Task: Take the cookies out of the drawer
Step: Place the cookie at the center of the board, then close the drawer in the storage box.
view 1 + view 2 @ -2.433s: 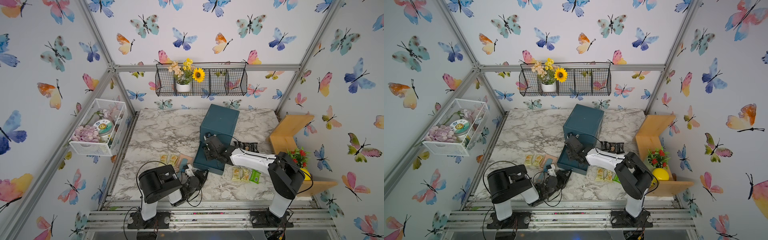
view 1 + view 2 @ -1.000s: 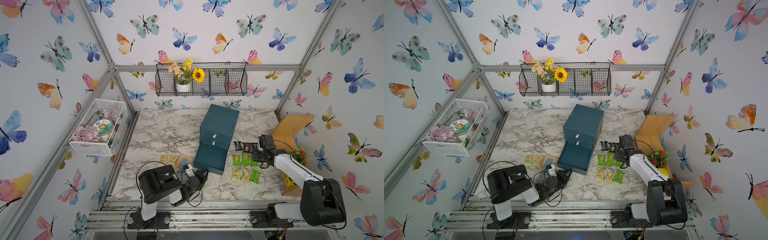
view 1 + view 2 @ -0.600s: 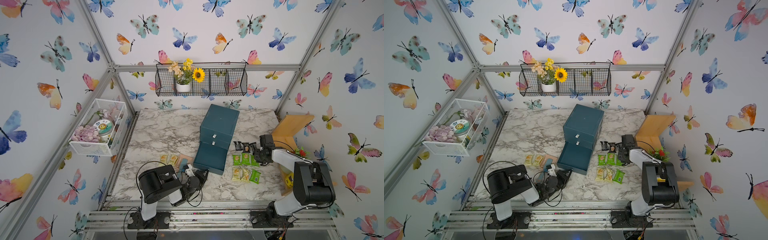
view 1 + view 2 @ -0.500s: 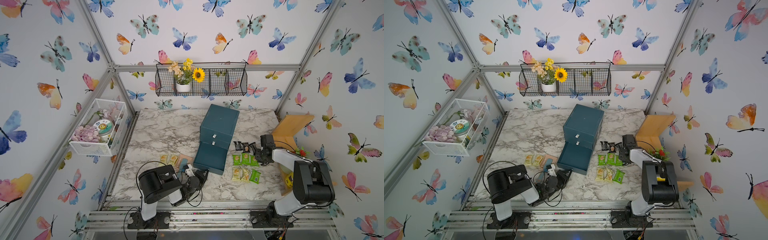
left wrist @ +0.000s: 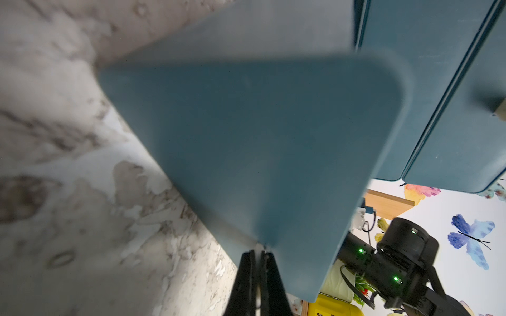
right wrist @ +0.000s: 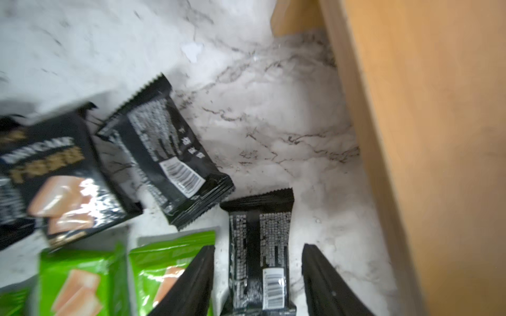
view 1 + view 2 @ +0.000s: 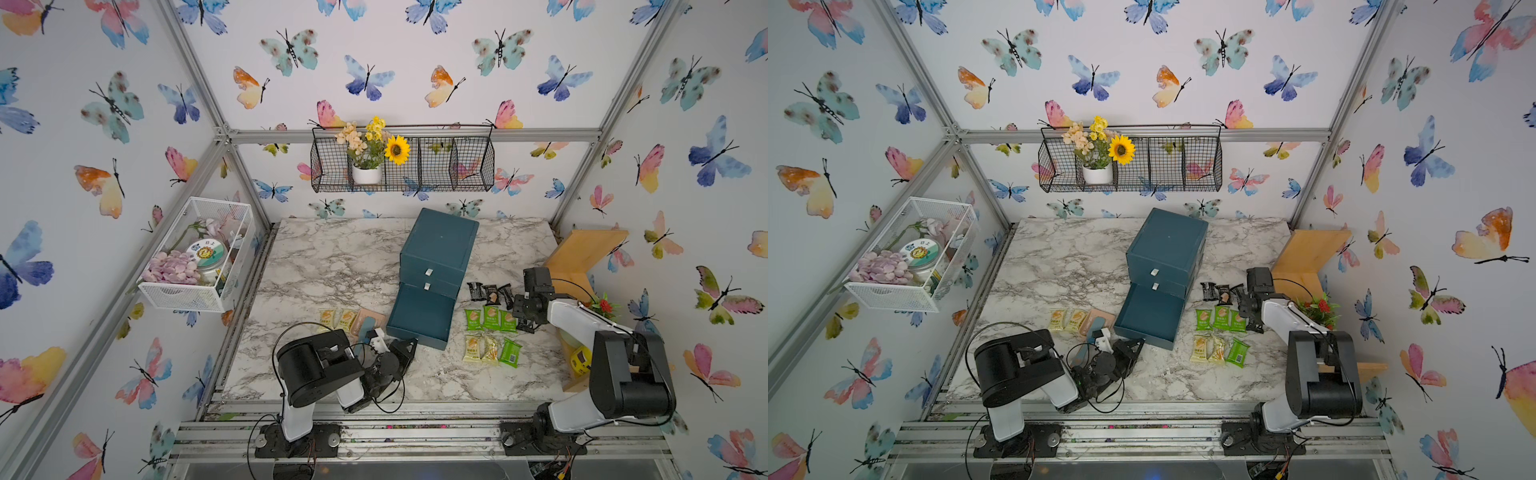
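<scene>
Right wrist: right gripper [image 6: 258,246], fingers released, is straddling 1 black cookie packet [image 6: 260,219] lying near the tabletop's [image 6: 273,123] right edge, beside the wooden shelf [image 6: 410,136]; left gripper [image 5: 258,253] is sitting clenched at the drawer's [image 5: 260,150] corner.

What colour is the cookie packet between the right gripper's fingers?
Black cookie packet, white print and barcode; right wrist view shows it best.

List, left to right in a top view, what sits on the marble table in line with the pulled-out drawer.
Two pale yellow cookie packets → peach dustpan → open drawer → three green cookie packets → right gripper.
</scene>
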Controlling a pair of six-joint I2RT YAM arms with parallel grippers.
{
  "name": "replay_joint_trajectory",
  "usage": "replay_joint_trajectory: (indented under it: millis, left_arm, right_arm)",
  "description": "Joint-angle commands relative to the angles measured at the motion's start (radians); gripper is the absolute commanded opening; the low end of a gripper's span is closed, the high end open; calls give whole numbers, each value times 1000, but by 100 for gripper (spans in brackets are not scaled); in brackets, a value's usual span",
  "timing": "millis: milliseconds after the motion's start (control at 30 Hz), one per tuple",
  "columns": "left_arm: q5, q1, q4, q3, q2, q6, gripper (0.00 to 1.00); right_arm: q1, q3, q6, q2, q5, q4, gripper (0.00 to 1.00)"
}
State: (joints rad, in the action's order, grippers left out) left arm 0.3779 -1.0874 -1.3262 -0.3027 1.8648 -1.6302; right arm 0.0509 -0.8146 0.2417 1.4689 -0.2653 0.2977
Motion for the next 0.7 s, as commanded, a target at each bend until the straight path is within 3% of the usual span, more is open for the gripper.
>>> replay_joint_trajectory:
  millis: [0, 167, 333, 533, 667]
  left_arm:
    - [22, 5, 11, -7, -22, 22, 0]
    - [28, 6, 32, -18, -34, 46, 0]
    - [34, 5, 67, -37, -50, 68, 0]
    - [41, 6, 72, -55, -45, 74, 0]
    - [50, 5, 88, -65, -51, 76, 0]
  right_arm:
    - [-2, -46, -16, -122, 94, 12, 55]
    - [3, -83, -8, -281, 352, -64, 51]
    - [36, -131, 28, -326, 548, -147, 47]
    - [149, -233, -17, -255, 607, -211, 46]
    - [242, -346, -73, -150, 562, -160, 46]
